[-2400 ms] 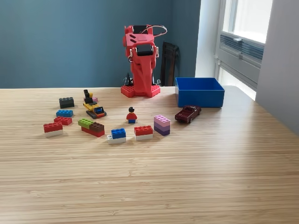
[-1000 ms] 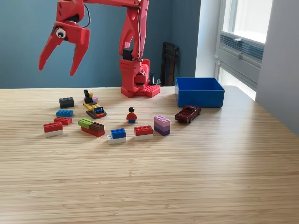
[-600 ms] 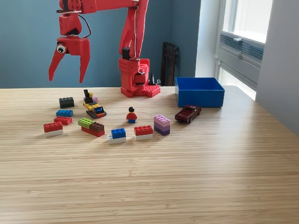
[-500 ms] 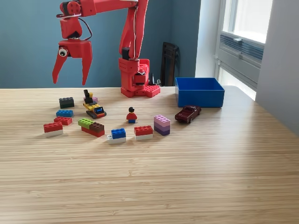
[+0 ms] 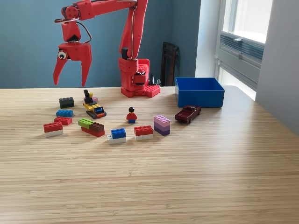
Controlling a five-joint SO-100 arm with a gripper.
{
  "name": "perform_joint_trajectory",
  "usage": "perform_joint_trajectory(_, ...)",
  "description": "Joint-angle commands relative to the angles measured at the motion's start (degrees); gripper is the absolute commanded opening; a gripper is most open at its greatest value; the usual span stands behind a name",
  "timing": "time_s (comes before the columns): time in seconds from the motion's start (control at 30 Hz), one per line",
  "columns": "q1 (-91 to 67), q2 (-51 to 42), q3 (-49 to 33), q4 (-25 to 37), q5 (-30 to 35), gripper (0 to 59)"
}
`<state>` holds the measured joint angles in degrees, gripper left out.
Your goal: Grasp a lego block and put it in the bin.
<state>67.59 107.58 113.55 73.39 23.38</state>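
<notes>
My red gripper hangs open in the air at the exterior view's left, fingers pointing down, nothing between them. Just below it on the table lies a black lego block. Near it are a blue block, a small red block, a red-and-white block, a green-brown-red stack, a blue-and-white block, another red-and-white block and a pink-purple stack. The blue bin stands at the right, beside the red arm base.
A yellow-and-black lego vehicle, a small minifigure and a dark red toy car stand among the blocks. A window and wall edge rise at the right. Bare wooden table stretches toward the camera.
The arm unfolded from its base and swung out to the left; over the last second the open gripper turned fingers-down and sank slightly toward the black block.
</notes>
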Motion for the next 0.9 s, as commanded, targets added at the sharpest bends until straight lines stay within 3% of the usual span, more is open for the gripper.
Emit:
perform_joint_trajectory(0.03, 0.0, 0.44, -0.79, -1.67, -1.23, 36.5)
perform_joint_trajectory(0.4, -3.78, -4.13, 2.37, -5.45, -3.87, 36.6)
perform_joint_trajectory(0.9, -3.96, -13.71, -2.29, -5.36, -6.77, 36.6)
